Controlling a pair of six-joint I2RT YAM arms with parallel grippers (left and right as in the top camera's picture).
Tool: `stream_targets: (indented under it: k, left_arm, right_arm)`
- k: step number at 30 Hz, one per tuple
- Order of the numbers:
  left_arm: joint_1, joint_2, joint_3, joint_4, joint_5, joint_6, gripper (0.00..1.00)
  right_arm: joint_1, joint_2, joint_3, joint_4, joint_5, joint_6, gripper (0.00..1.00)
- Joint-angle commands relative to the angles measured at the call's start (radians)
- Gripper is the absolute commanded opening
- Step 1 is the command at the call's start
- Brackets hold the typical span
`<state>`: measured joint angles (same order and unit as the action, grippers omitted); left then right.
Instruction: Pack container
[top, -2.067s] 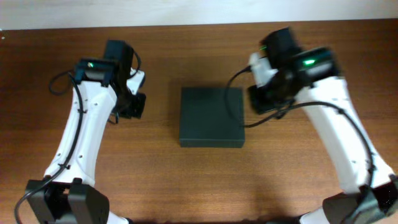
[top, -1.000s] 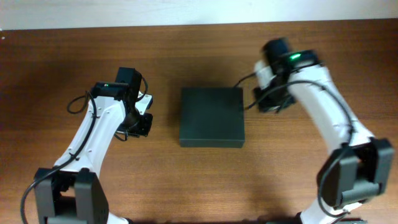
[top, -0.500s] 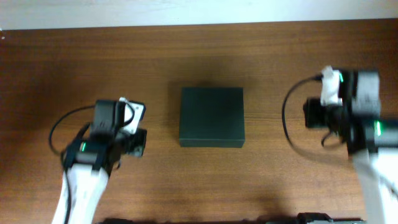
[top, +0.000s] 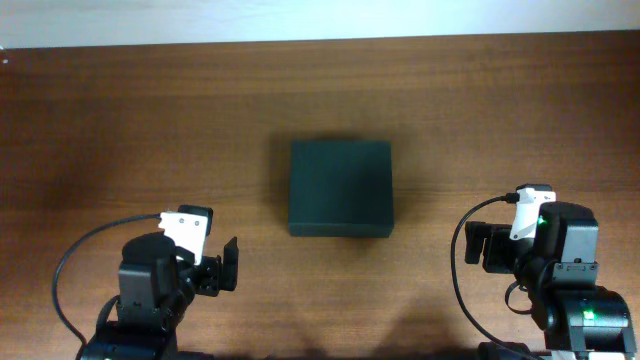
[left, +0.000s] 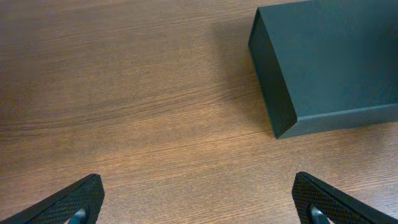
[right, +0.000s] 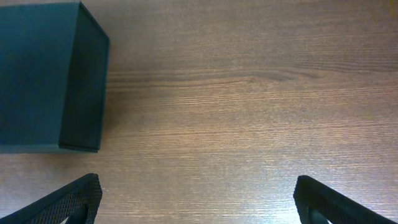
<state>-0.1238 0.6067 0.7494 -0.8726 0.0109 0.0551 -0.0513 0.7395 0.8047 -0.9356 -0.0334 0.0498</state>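
Overhead, the dark green, matte, rectangular cardboard-like container lies flat at the centre of the brown wood-grain table. Its lid is down and flush with the walls. No loose goods show anywhere on the wood in any view.

The left gripper sits at about 7 o'clock from the container and well apart from it. In the left wrist view its black fingertips stand at the two bottom corners, spread wide with only bare wood between them, so the pincer is released and carries nothing. The container fills that view's 1 o'clock corner.

The right gripper sits at about 4 o'clock from the container, also well apart. Its fingertips are likewise splayed to the bottom corners, released and empty. Here the container lies at 10 o'clock.

With the lid shut, nothing waiting to go in and both arms low at the 6 o'clock edge, the packing reads as finished, though what the container holds is hidden. If work does remain, the next move calls for one gripper to reach the lid's free edge and lift it while the other steadies a wall.

No brand, label or writing can be read on the container or the table.
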Motion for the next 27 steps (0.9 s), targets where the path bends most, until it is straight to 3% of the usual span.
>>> stream_targets:
  k: [1, 17, 21, 27]
  left_arm:
    - [0.0, -0.004, -0.012, 0.005, -0.01, -0.01, 0.99]
    - [0.0, -0.004, -0.012, 0.005, -0.01, -0.01, 0.99]
    - [0.0, -0.004, -0.012, 0.005, -0.01, -0.01, 0.99]
    - [0.0, -0.004, -0.012, 0.005, -0.011, -0.01, 0.99]
  right_arm:
    - [0.005, 0.008, -0.003, 0.005, 0.012, 0.019, 0.99]
    - [0.005, 0.108, -0.003, 0.005, 0.012, 0.019, 0.99]
    - [0.006, 0.008, -0.003, -0.001, 0.013, 0.019, 0.99]
    - [0.089, -0.309, -0.038, 0.045, 0.022, 0.018, 0.99]
